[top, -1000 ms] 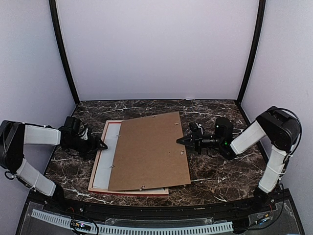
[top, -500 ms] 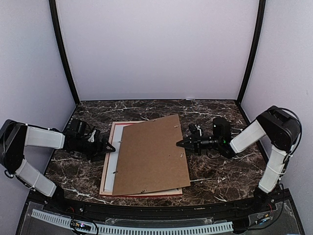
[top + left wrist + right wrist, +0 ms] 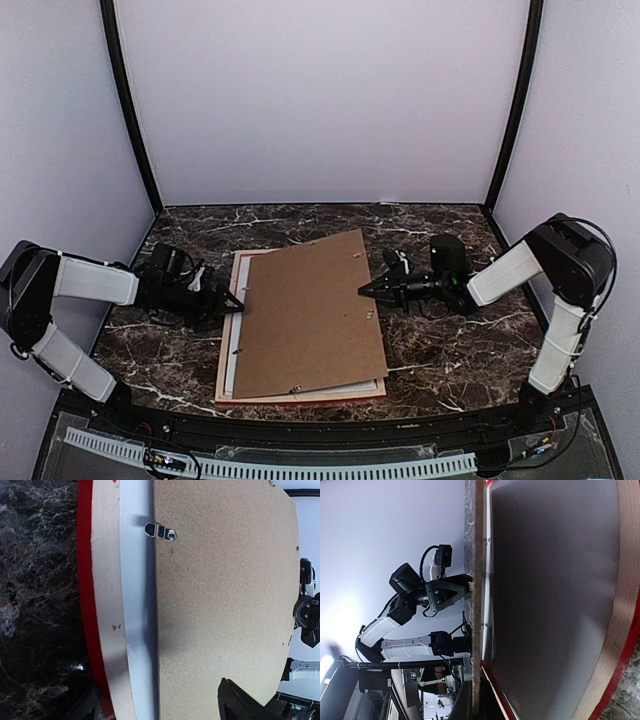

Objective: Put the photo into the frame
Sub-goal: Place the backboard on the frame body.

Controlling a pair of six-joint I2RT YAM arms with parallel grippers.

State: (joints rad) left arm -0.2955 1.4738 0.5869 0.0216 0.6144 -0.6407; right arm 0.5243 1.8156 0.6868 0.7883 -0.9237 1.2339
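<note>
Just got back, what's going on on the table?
The right gripper is shut on the right edge of the brown fibreboard backing board, holding it tilted up over the red-edged wooden picture frame lying face down. The left gripper, open, sits at the frame's left side. I can't make out the photo.

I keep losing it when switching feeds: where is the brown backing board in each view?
Top external: brown backing board mid-picture, lying skewed.
Left wrist: it fills the right half.
Right wrist: seen edge-on, a thin vertical strip left of centre.
Shared landmark: the frame's red rim, at the bottom, far left, lower right.
</note>
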